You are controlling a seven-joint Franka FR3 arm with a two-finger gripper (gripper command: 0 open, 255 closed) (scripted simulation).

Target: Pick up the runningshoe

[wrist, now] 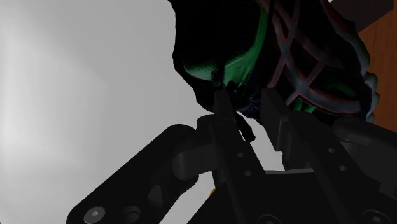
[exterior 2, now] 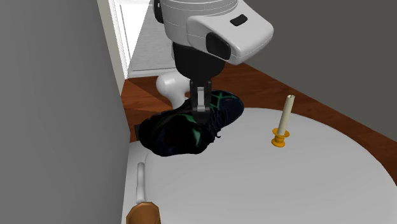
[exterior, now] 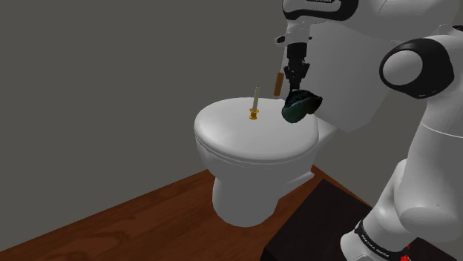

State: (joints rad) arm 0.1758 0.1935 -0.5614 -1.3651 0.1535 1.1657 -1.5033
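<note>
The running shoe is dark, almost black, with green lines and a green lining. It hangs tilted over the back edge of the white toilet lid, close to the grey wall. My gripper comes straight down onto it and is shut on the shoe's upper rim. From the second exterior view the fingers pinch the top of the shoe above the lid. In the wrist view the shoe sits right between the fingertips of the gripper. Whether the sole still touches the lid I cannot tell.
A cream candle in a small gold holder stands upright on the lid, to the shoe's left in the shoulder view. A brown-handled tool leans by the wall. The toilet stands on a wooden floor, with a dark mat near my stand.
</note>
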